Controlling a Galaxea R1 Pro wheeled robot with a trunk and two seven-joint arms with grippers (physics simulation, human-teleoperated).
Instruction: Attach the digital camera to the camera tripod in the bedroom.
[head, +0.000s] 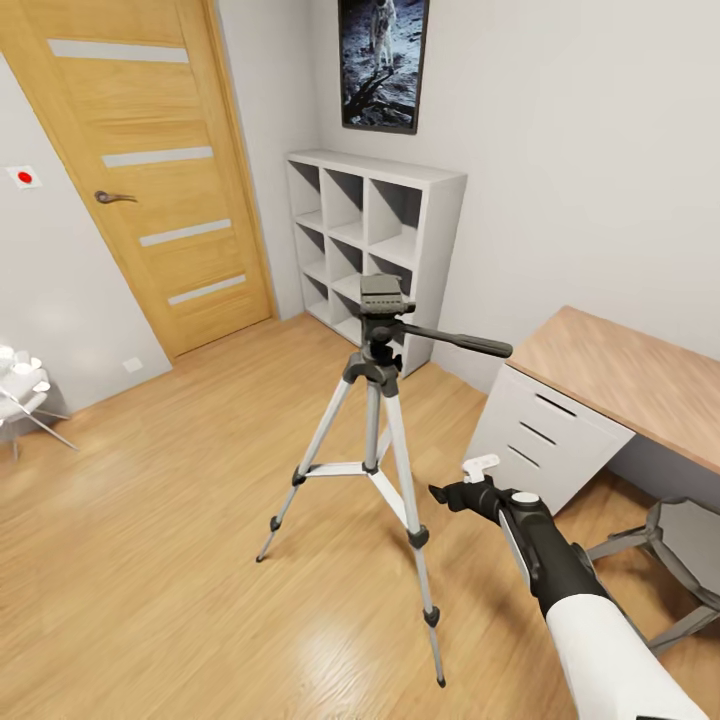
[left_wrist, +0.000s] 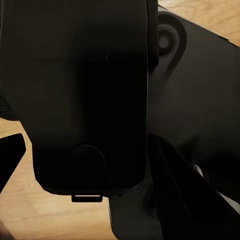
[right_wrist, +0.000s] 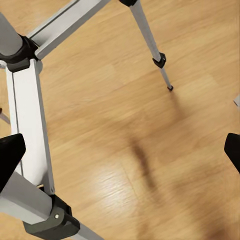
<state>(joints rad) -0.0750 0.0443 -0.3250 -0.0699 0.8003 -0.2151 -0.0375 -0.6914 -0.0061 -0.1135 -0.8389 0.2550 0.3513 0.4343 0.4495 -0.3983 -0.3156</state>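
Note:
The camera tripod (head: 372, 400) stands on the wood floor in the middle of the bedroom. Its dark grey head plate (head: 385, 293) is bare on top and its pan handle (head: 470, 343) points right. The digital camera is out of view. My right gripper (head: 442, 492) is open and empty, low beside the tripod's right leg. In the right wrist view the silver legs (right_wrist: 27, 130) pass close by the right gripper (right_wrist: 120, 155). The left gripper (left_wrist: 120, 160) faces large dark boxy shapes that I cannot identify. One black fingertip (left_wrist: 11, 156) sits at the frame's edge, spread wide.
A wood-topped desk (head: 620, 370) with white drawers is at the right, with a grey chair (head: 690, 550) in front of it. The white cube shelf (head: 375, 240) and the poster (head: 383, 60) are behind the tripod. The oak door (head: 140, 170) is at the left.

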